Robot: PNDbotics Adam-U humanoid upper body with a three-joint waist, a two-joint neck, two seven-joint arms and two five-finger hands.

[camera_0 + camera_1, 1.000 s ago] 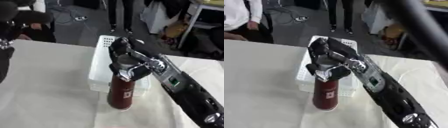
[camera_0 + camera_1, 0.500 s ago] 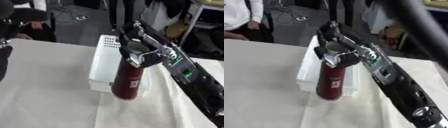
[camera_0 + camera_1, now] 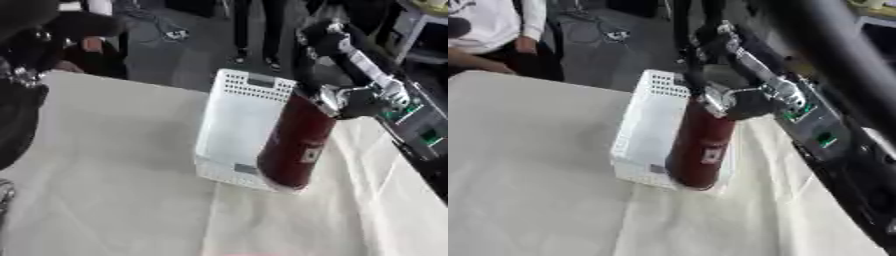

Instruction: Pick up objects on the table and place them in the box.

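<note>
Now, in the left eye view, the right hand (image 3: 337,95) has carried the dark red can (image 3: 296,144) up and farther to the right than a second ago, when it stood on the cloth in front of the box. Its fingers are curled round the can's top, and the smooth cylinder hangs tilted over the right side of the white box (image 3: 238,120), a rectangular bin with perforated walls. The table (image 3: 105,190) wears a pale, creased cloth.

In the right eye view, the can's lower end seems to sit at the box's near right corner, though blur hides any contact. A small pale label (image 3: 709,155) marks its side.
</note>
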